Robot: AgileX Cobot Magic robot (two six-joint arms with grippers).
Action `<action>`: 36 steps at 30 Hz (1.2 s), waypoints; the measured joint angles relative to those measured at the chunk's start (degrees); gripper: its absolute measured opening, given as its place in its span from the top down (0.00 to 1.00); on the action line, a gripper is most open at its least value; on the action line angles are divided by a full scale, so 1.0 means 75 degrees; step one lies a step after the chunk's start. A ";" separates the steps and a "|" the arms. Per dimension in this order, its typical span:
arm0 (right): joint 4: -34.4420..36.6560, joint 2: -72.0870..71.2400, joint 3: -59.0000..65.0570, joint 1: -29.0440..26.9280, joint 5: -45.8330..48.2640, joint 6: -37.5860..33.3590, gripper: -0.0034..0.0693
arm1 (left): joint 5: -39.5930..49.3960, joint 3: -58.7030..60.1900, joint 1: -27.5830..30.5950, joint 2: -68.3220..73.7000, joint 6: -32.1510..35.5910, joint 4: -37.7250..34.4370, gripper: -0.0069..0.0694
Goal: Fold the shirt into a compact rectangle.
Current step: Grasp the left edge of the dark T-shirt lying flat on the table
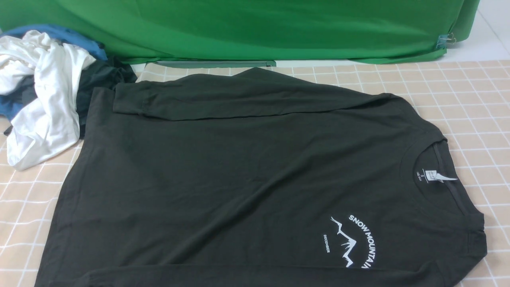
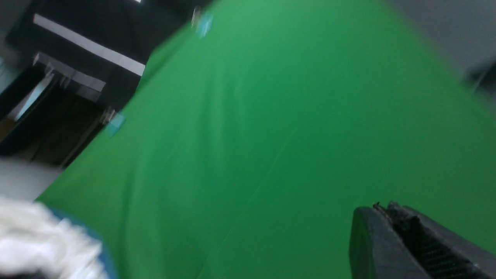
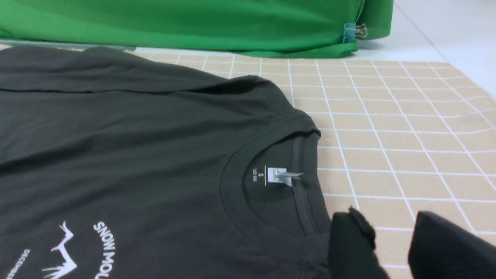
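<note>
Already your shirt [image 1: 239,171] lies flat on the checked cloth [image 1: 470,99], collar right, far sleeve [image 1: 239,99] folded across the body to narrow it. Your right gripper [image 3: 387,219] hovers parted by the near shoulder, while your left gripper [image 2: 381,209] is clenched empty, facing the green backdrop [image 2: 252,135].

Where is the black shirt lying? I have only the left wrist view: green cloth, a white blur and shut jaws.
Observer: The black long-sleeved shirt lies spread flat on the beige checked tablecloth, collar toward the robot's right.
Operator: Any fold made?
Observer: One sleeve is laid across the body along the far edge.
Operator: And the right arm?
Observer: The right gripper is by the collar, jaws apart, tablecloth showing between them.
</note>
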 joint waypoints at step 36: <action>0.1271 0.5653 -0.7119 0.0000 0.4638 -0.0611 0.90 | 1.1934 -0.4021 0.0000 0.6462 0.2488 0.2210 0.88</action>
